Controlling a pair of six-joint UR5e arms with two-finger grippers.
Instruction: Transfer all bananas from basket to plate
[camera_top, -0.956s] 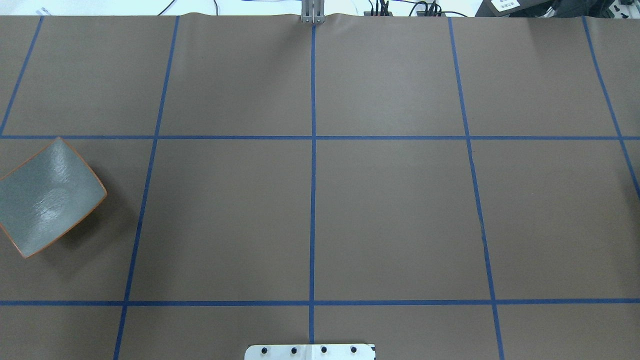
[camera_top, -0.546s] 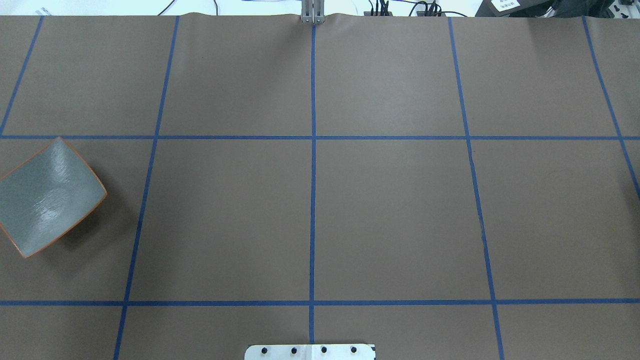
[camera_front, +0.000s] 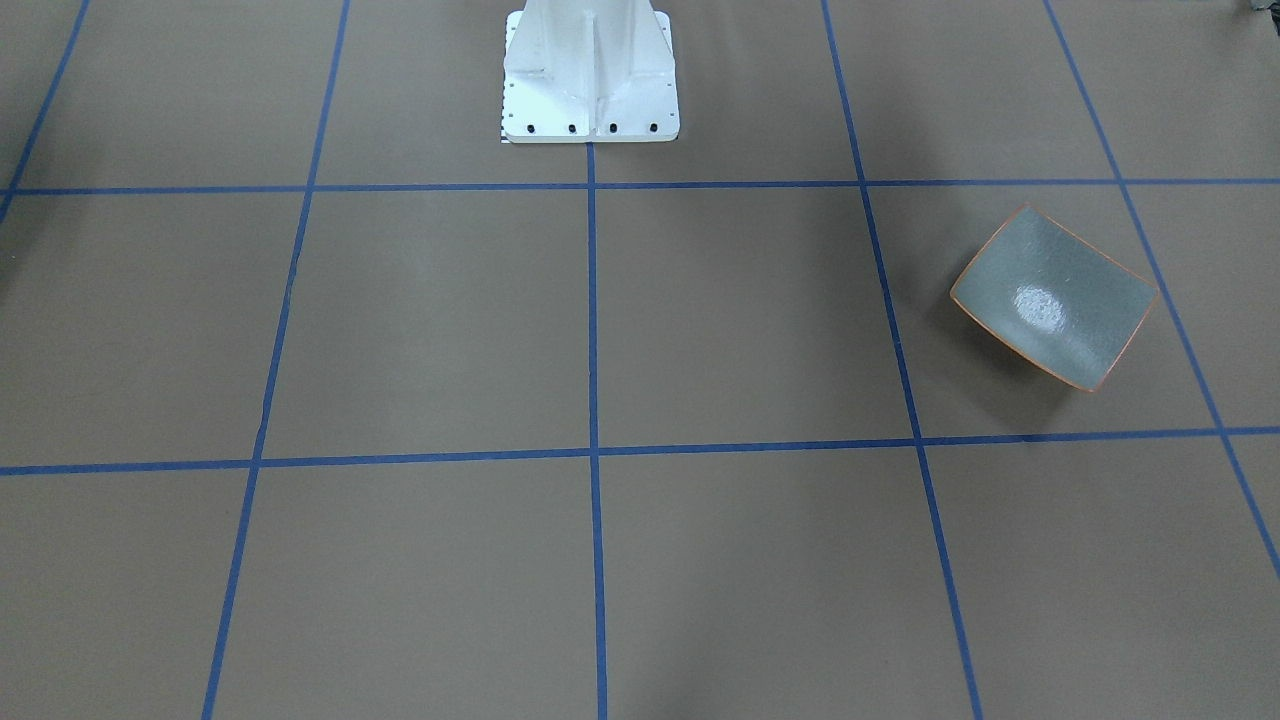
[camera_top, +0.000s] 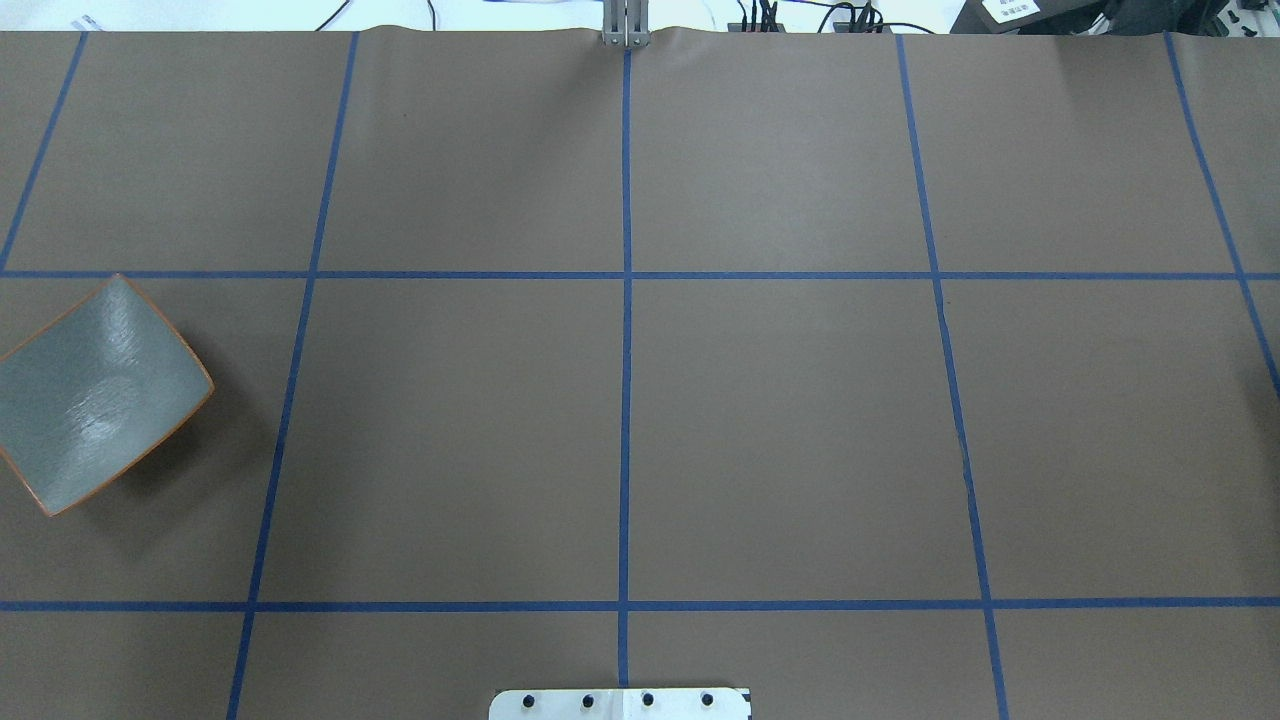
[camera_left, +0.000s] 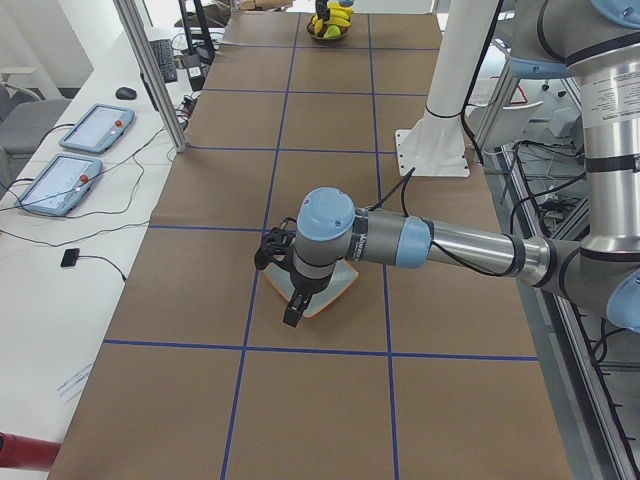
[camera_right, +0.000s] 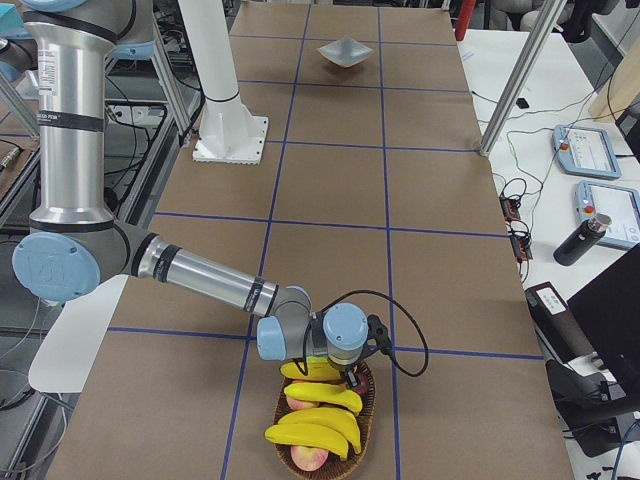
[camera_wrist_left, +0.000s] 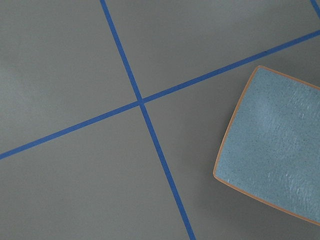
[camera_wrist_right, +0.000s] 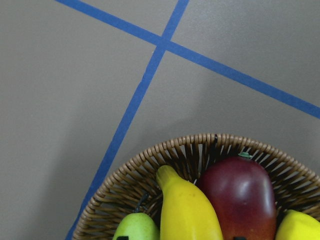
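Note:
The grey-green plate (camera_top: 95, 395) with an orange rim lies empty at the table's left edge; it also shows in the front view (camera_front: 1055, 297) and the left wrist view (camera_wrist_left: 275, 150). My left gripper (camera_left: 296, 312) hangs over the plate (camera_left: 340, 285); I cannot tell whether it is open or shut. The bananas (camera_right: 318, 398) lie in a wicker basket (camera_right: 366, 392) at the table's far right end. My right gripper (camera_right: 350, 377) hovers just over the basket's near rim, open, though whether it is moving is unclear. In the right wrist view a banana (camera_wrist_right: 187, 210) rests against the basket (camera_wrist_right: 150, 160) wall.
The basket also holds a dark red fruit (camera_wrist_right: 240, 195), a green fruit (camera_wrist_right: 135, 227) and peach-coloured fruit (camera_right: 308, 455). The white robot base (camera_front: 590, 70) stands at the table's middle near edge. Blue tape lines grid the brown table cover (camera_top: 780, 430).

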